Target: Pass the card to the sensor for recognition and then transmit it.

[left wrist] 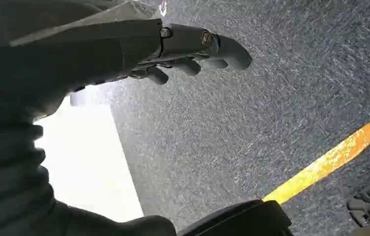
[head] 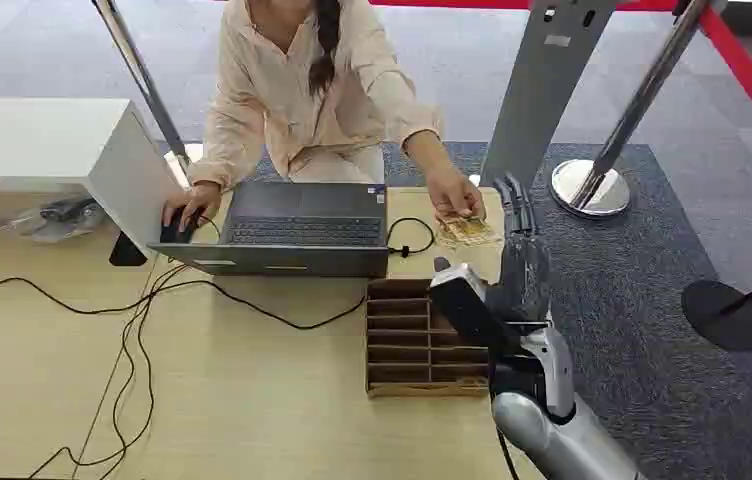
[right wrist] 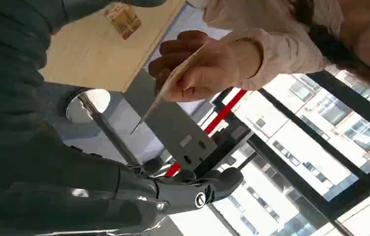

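Card (right wrist: 170, 81): thin, flat, pale, seen edge-on; pinched in a person's hand (right wrist: 198, 69) and held just beyond the fingertips of the right hand (head: 522, 260), apart from it. A second, yellowish patterned card (head: 467, 231) is laid flat on the tabletop (head: 252, 400), under the person's fingers, ahead of the right hand.

Right hand: raised over the tabletop edge, fingers extended and parted, nothing grasped (grey moulded shell, darker fingers).

Left hand (left wrist: 183, 54): hung over speckled grey carpet (left wrist: 252, 128), fingers loosely curved and apart, nothing held.

Cardboard slotted tray (head: 412, 340): brown, ribbed, set just beside the right hand.

Laptop (head: 297, 230): grey, open, beyond the tray.
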